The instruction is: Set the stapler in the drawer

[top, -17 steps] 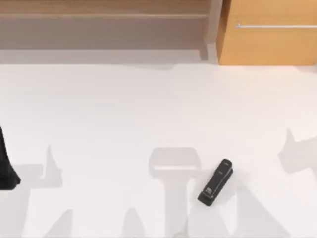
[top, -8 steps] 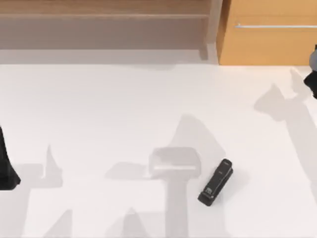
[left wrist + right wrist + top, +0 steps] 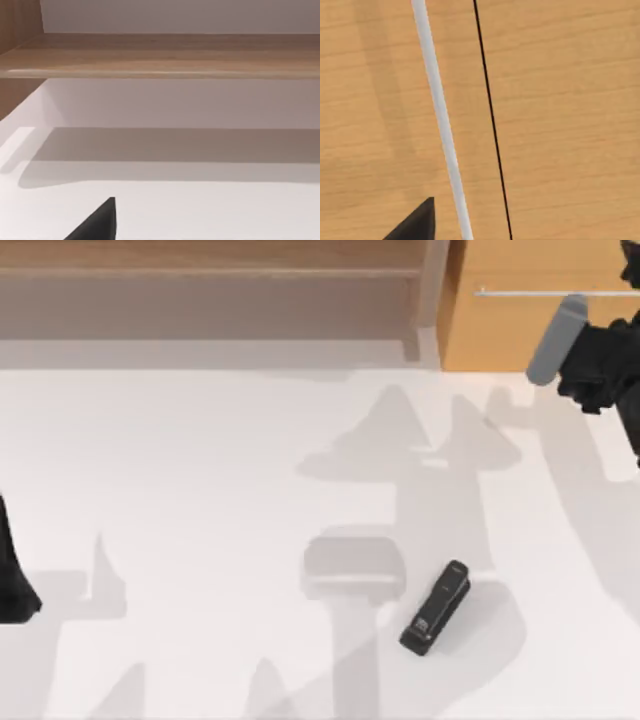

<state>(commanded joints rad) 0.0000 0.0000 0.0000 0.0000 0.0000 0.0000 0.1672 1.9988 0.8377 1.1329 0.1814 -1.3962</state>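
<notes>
Right gripper (image 3: 590, 365) faces the shut drawer (image 3: 500, 330); grip unclear. Center on the handle (image 3: 440, 120) (stapler (image 3: 436, 608) waits), then pull straight.

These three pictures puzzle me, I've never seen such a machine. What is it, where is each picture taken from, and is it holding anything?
It is a simulated robot with two arms at a white table, each ending in a two-finger gripper. One picture looks down from above the table; the other two come from small cameras on the arms' wrists.

From above, the right arm's gripper reaches toward the orange-tan drawer at the back right, close to its silver bar handle. The right wrist camera sees that drawer front and handle up close. The drawer looks closed.

The left arm sits parked at the table's left edge; its wrist camera faces the brown wooden shelf.

The small black stapler lies alone on the table, near the front. Nothing is held.
</notes>
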